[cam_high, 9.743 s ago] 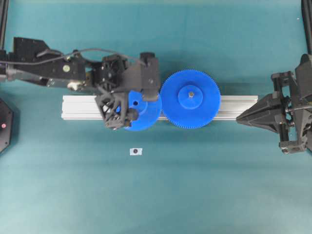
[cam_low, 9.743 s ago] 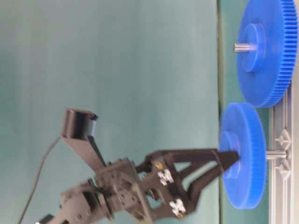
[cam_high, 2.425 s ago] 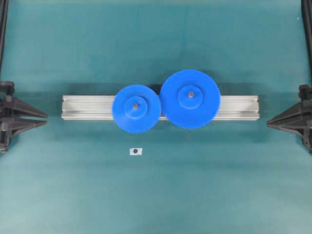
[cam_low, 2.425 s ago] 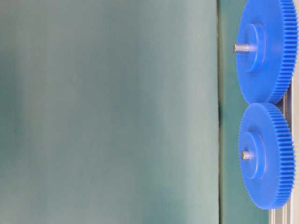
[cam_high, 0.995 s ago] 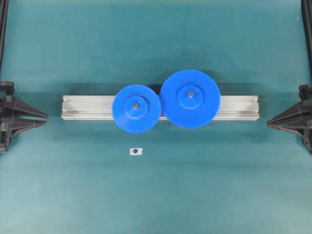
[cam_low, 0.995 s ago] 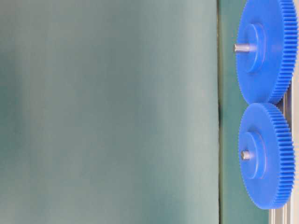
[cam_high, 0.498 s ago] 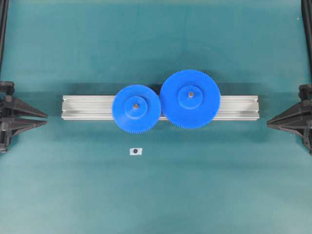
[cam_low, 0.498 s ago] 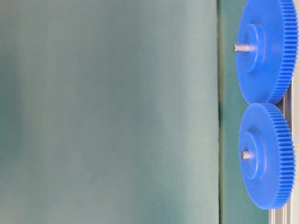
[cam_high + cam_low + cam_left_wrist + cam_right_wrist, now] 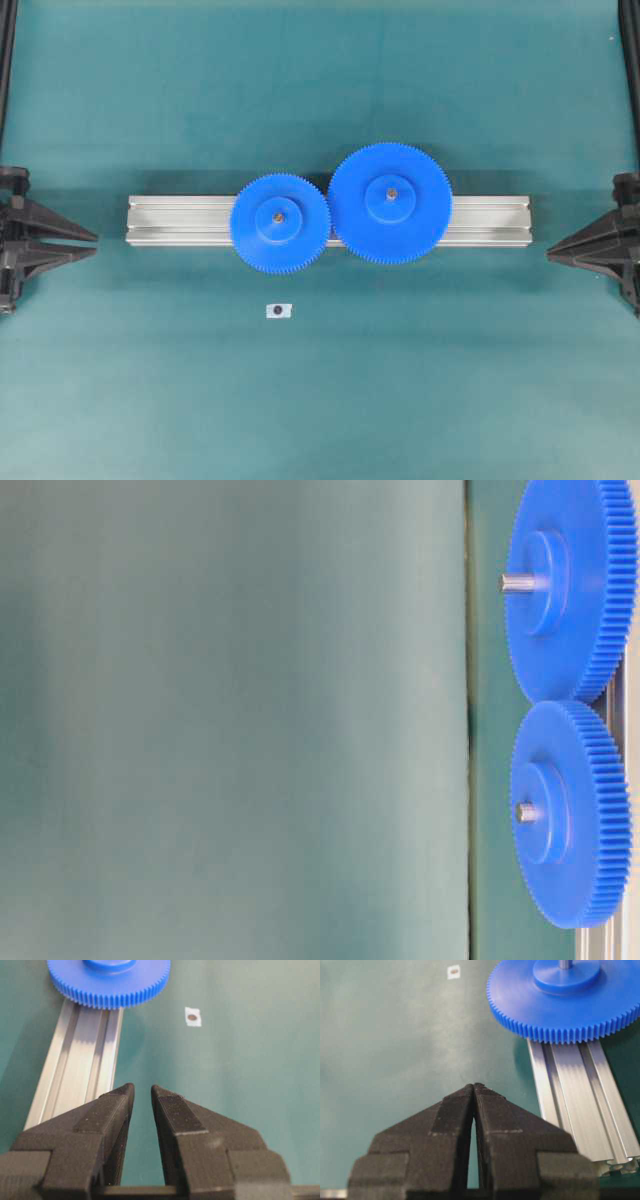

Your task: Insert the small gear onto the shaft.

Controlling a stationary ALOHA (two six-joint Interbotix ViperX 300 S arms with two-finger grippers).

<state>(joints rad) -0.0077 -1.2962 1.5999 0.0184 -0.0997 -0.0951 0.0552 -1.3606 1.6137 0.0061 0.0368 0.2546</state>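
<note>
Small gear sits on the rail, seated on the shaft, whose tip shows as a dot in the hub hole. Table-level view: small gear lies flat against the rail with the shaft end poking out just past the hub. Its teeth touch the big gear on its right side in the overhead view; the big gear also sits on the rail, on its own pin. In the table-level view the big gear is above the small one, rims meeting.

Rail lies across the middle of the mat, long axis running left to right. Small gear is left of the rail's middle, big gear right of the middle. White tag with a dark dot lies on the mat, apart from the rail, toward the near edge below the small gear.

Left gripper is parked at the mat's left edge, well apart from the rail's left end. Left wrist view: gripper fingers are slightly spread with a narrow gap, nothing between them; small gear and rail ahead, tag off to the right.

Right gripper is parked at the mat's right edge, near but clear of the rail's right end. Right wrist view: gripper tips are pressed together, pinching nothing; big gear and rail ahead on the right, tag far up left.
</note>
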